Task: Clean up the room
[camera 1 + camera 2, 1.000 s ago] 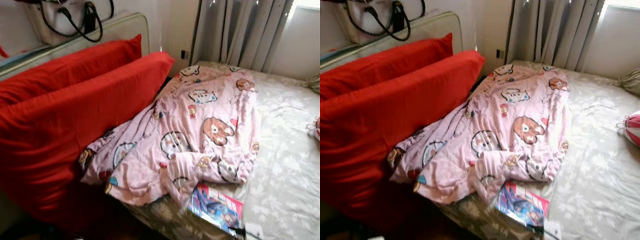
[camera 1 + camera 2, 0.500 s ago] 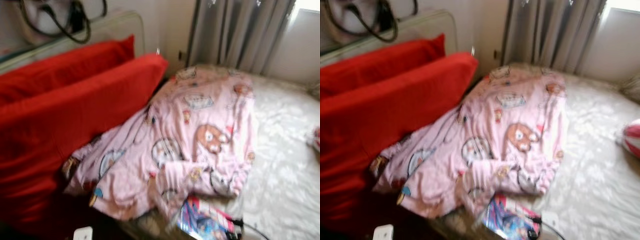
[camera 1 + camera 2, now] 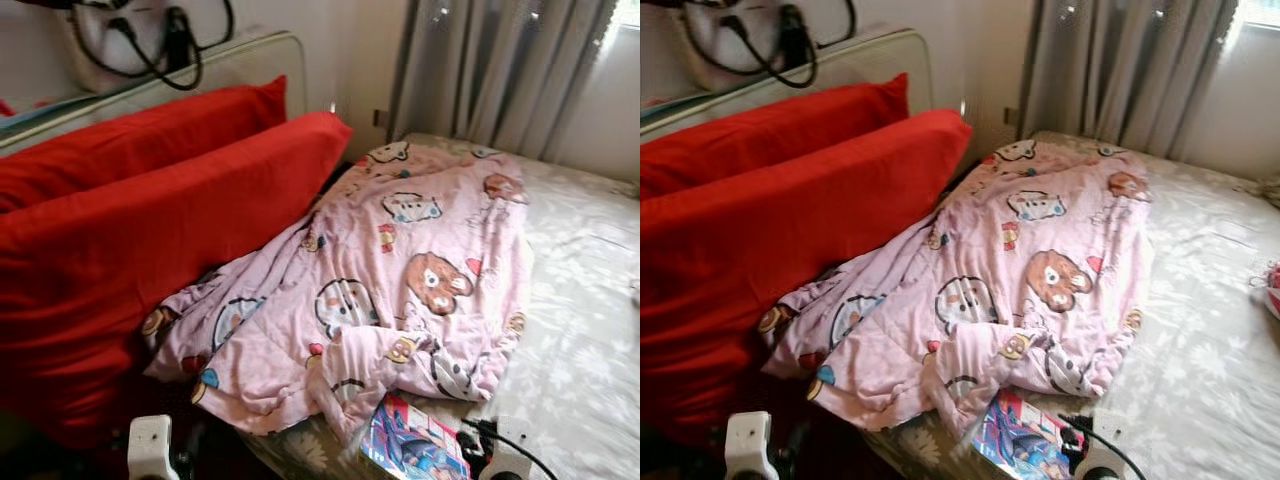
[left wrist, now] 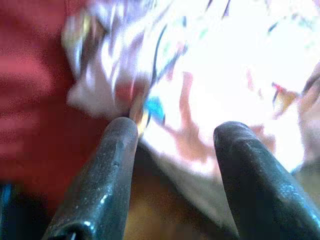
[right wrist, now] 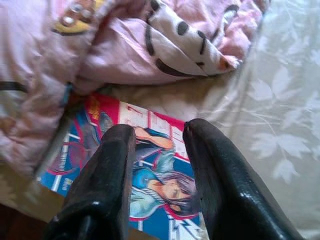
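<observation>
A crumpled pink blanket point(image 3: 400, 270) with cartoon animals lies across the bed point(image 3: 590, 330), its left edge against two red pillows point(image 3: 150, 230). A colourful magazine point(image 3: 415, 448) lies at the bed's near edge, partly under the blanket's hem. My left arm point(image 3: 150, 447) rises at the bottom left, and my left gripper point(image 4: 177, 127) is open above the blanket's edge point(image 4: 210, 100) beside a red pillow point(image 4: 35, 90). My right arm point(image 3: 500, 462) is at the bottom right. My right gripper point(image 5: 159, 129) hovers open over the magazine point(image 5: 150, 190), holding nothing.
A pale headboard point(image 3: 230, 62) stands behind the pillows with a handbag point(image 3: 140, 35) on top. Grey curtains point(image 3: 500, 70) hang at the bed's far side. A red-and-white striped thing point(image 3: 1272, 290) lies at the bed's right edge. A black cable point(image 3: 1110, 445) runs by my right arm.
The camera has shifted and steadied after a blur. Both arms have risen into the bottom of the head views. Blanket, magazine and pillows lie as before.
</observation>
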